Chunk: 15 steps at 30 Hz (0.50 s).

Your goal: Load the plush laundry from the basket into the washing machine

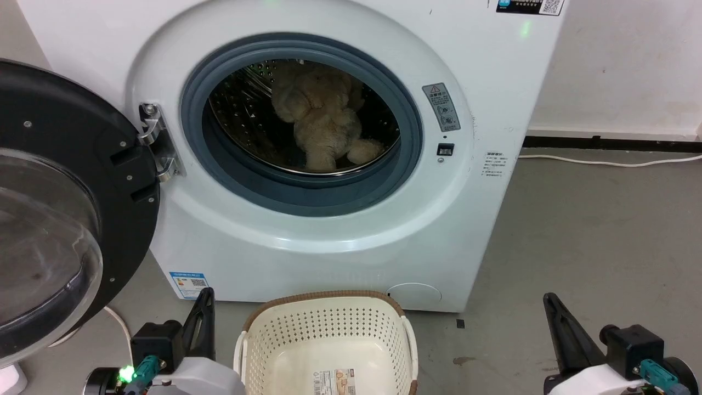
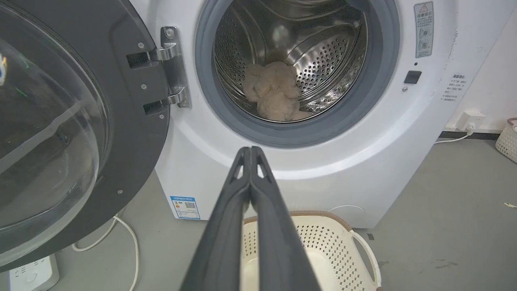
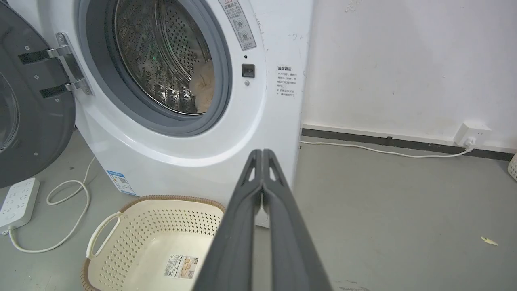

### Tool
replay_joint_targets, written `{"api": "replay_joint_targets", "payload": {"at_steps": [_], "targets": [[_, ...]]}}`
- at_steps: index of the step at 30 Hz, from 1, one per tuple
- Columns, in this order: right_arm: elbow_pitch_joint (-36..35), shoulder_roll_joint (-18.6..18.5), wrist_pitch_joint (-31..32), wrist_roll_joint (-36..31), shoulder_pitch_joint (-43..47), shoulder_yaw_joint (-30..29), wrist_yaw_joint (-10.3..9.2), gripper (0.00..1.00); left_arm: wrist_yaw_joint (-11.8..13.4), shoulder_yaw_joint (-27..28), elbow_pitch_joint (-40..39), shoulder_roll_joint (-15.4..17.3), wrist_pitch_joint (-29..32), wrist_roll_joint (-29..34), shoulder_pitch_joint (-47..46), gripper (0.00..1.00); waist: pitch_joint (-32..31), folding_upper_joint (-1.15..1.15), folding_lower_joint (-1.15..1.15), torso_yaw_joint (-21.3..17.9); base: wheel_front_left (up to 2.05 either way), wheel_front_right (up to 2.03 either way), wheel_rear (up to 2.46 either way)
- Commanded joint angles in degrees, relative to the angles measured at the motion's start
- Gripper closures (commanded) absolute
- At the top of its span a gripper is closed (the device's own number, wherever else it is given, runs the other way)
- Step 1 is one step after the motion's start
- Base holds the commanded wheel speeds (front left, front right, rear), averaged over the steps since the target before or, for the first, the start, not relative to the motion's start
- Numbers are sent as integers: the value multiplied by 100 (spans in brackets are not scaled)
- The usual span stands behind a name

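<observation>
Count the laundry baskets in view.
2. The basket stands before the washing machine; a second basket, cut off at the left wrist view's edge, sits by the wall.

Even, bright indoor light fell softly, with faint shadows. The steel drum (image 2: 323, 52) glinted at twelve o'clock; the glass door (image 1: 44, 241) carried glare at nine. Wrist views bowed at their edges.

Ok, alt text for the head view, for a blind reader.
The plush laundry lies inside the drum of the washing machine, whose door hangs open at the left. The basket stands in front, empty but for its label sticker, between the left end effector and the right end effector.
</observation>
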Motion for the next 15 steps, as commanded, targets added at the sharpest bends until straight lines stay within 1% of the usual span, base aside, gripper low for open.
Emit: {"api": "replay_joint_targets", "payload": {"at_steps": [1, 15], "targets": [[-40, -1, 24, -65, -131, 10, -3, 100, -37, 37, -27, -41, 6, 84, -82, 100, 5, 0, 0, 1, 0, 0, 0], [-87, -1, 155, -179, -223, 18, -3, 100, -163, 198, -46, -204, 74, 368, -132, 100, 69, 0, 0, 16, 0, 0, 0]]}}
